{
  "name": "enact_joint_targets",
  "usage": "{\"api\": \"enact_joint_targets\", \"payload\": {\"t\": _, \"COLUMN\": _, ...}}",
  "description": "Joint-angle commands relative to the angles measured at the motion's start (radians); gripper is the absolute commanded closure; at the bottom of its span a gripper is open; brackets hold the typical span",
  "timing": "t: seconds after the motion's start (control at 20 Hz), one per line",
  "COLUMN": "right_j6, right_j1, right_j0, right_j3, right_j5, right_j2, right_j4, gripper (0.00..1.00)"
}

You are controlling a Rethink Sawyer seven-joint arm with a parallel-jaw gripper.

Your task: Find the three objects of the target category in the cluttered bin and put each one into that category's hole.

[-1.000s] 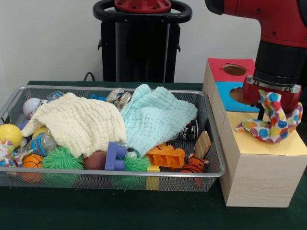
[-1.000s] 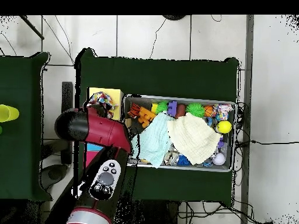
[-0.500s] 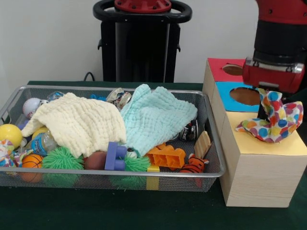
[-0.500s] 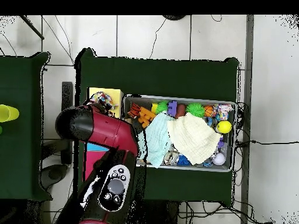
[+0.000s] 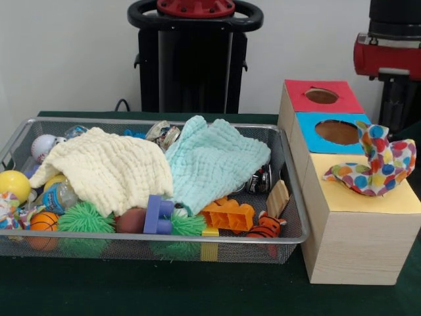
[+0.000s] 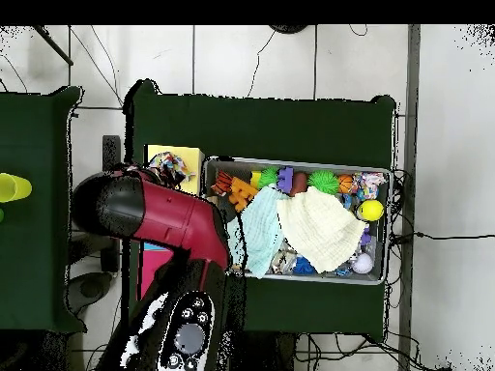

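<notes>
1. Front view: the polka-dot cloth [image 5: 376, 168] sits bunched on the yellow top of the wooden sorting box [image 5: 355, 243], one corner poking up just beside the blue hole [image 5: 337, 132]. It rests on the lid, not in a hole, so by my reading this one is not yet posted.
2. Front view: the arm's red wrist and the end effector [image 5: 393, 92] hang off to the right of the box; the tips are hidden, so I cannot tell whether it is spread or closed. It is clear of the cloth.
3. Front view: the wire bin [image 5: 293, 217] is packed. A cream cloth [image 5: 105, 171] and a mint cloth [image 5: 214, 161] drape over the toys, likely the other two targets if cloth is the category. The orange block [image 5: 228, 214], purple block [image 5: 158, 214] and tiger toy [image 5: 266, 226] crowd the near edge.
4. Overhead view: the arm [image 6: 160, 217] covers most of the box; only the yellow end with the polka-dot cloth [image 6: 172, 161] and parts of the blue and red tops peek out.
5. Overhead view: bin [image 6: 300, 162] on the green counter [image 6: 261, 126], both cloths lying on top, easy to reach.
</notes>
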Motion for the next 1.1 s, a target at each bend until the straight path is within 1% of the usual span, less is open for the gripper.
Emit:
{"api": "enact_joint_targets", "payload": {"t": 0.05, "right_j6": 0.153, "right_j1": -0.006, "right_j0": -0.017, "right_j3": 0.088, "right_j5": 0.057, "right_j2": 0.076, "right_j4": -0.030, "gripper": 1.00}}
{"api": "enact_joint_targets", "payload": {"t": 0.35, "right_j6": 0.169, "right_j1": 0.003, "right_j0": -0.006, "right_j3": 0.095, "right_j5": 0.038, "right_j2": 0.072, "right_j4": -0.034, "gripper": 1.00}}
{"api": "enact_joint_targets", "payload": {"t": 0.5, "right_j6": 0.193, "right_j1": -0.015, "right_j0": 0.003, "right_j3": 0.099, "right_j5": 0.024, "right_j2": 0.071, "right_j4": -0.016, "gripper": 1.00}}
{"api": "enact_joint_targets", "payload": {"t": 0.65, "right_j6": 0.219, "right_j1": -0.020, "right_j0": 0.023, "right_j3": 0.065, "right_j5": 0.083, "right_j2": 0.036, "right_j4": -0.030, "gripper": 1.00}}
{"api": "enact_joint_targets", "payload": {"t": 0.9, "right_j6": 0.253, "right_j1": -0.025, "right_j0": 0.050, "right_j3": -0.017, "right_j5": 0.224, "right_j2": -0.031, "right_j4": -0.065, "gripper": 1.00}}
{"api": "enact_joint_targets", "payload": {"t": 1.05, "right_j6": 0.256, "right_j1": -0.031, "right_j0": 0.050, "right_j3": -0.054, "right_j5": 0.274, "right_j2": -0.045, "right_j4": -0.065, "gripper": 1.00}}
{"api": "enact_joint_targets", "payload": {"t": 1.1, "right_j6": 0.253, "right_j1": -0.035, "right_j0": 0.046, "right_j3": -0.058, "right_j5": 0.275, "right_j2": -0.038, "right_j4": -0.055, "gripper": 1.00}}
